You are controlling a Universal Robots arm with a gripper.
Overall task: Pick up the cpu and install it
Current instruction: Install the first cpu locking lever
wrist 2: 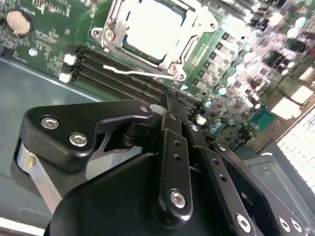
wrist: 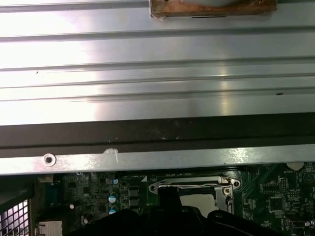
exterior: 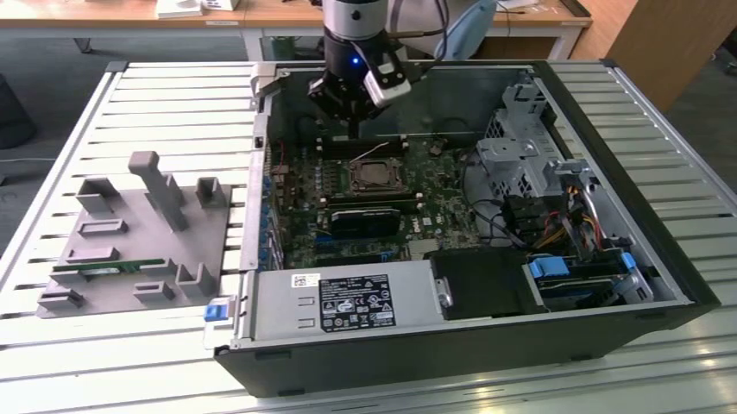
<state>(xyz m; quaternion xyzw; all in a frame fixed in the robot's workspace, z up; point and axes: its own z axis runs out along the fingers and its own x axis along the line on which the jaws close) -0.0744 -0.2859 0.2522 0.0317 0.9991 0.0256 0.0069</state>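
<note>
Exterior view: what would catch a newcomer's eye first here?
The open computer case fills the slatted table, its green motherboard exposed. The gripper hangs over the board's far edge, just beyond the socket, where the silver cpu already sits in its metal frame. On the exterior view's left lies a grey parts holder.

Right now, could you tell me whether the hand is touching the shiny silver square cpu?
Apart: in the second wrist view, green board shows between the hand and the cpu.

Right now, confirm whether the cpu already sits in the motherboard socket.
Yes, the cpu lies inside the socket frame in the second wrist view.
</note>
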